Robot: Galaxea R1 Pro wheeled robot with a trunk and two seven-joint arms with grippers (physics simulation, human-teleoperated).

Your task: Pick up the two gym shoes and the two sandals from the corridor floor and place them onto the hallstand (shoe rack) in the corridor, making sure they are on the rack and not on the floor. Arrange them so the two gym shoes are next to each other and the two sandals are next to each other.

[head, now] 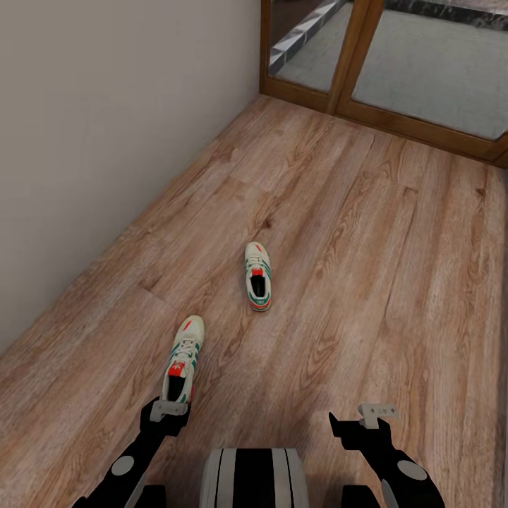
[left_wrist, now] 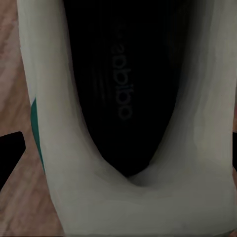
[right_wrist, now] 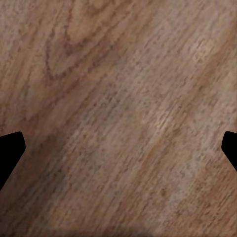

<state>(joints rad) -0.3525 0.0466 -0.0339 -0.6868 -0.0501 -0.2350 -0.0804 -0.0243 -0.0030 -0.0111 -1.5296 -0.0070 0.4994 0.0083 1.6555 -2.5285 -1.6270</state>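
Two white gym shoes with green stripes and red-orange patches lie on the wood-plank corridor floor point(head: 339, 233). The near one point(head: 183, 356) points away from me, and my left gripper point(head: 168, 409) hangs open right over its heel. In the left wrist view its dark inside and white collar point(left_wrist: 54, 148) sit between the fingers, with one black fingertip point(left_wrist: 10, 150) beside the shoe. The far gym shoe point(head: 258, 275) lies alone mid-floor. My right gripper point(head: 367, 416) is open over bare planks point(right_wrist: 118, 98). The sandals and the hallstand are out of view.
A beige wall point(head: 106, 106) runs along the left. A wood-framed glass door point(head: 395, 70) closes the far end. My trunk point(head: 254, 476) shows at the bottom between the arms. Open floor stretches to the right of the shoes.
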